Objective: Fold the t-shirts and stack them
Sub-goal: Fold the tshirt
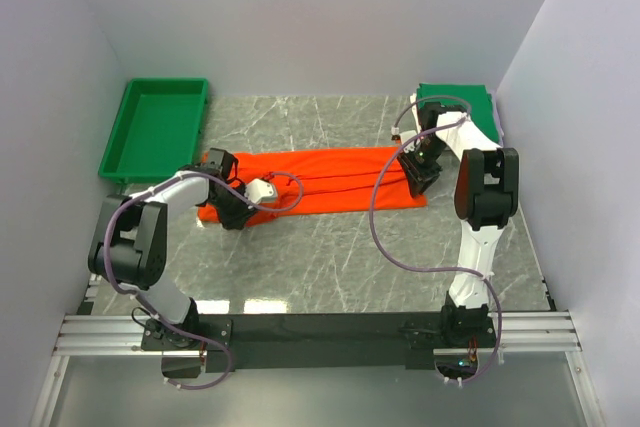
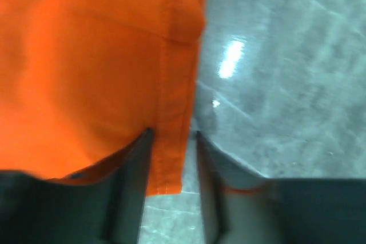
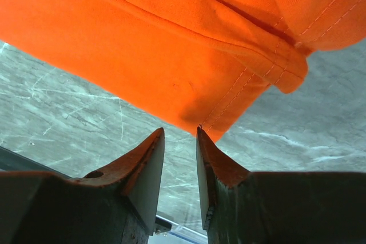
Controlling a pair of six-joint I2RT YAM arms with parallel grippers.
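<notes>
Left gripper [image 2: 171, 134] stood narrowly spread, its jaws either side of the hem of the bright orange-red cloth t-shirt [image 1: 320, 182], not visibly pinching it. Right gripper [image 3: 179, 132] was likewise parted, the shirt's corner just past its tips at twelve o'clock, ungripped. From above, the t-shirt lay as a long band on the grey marbled desk [image 1: 350, 257], its long axis running nine to three o'clock, one gripper at each end. A folded green cloth rectangle [image 1: 455, 97] sat at one o'clock of the right end. Both grippers likely needed to close before any lift.
</notes>
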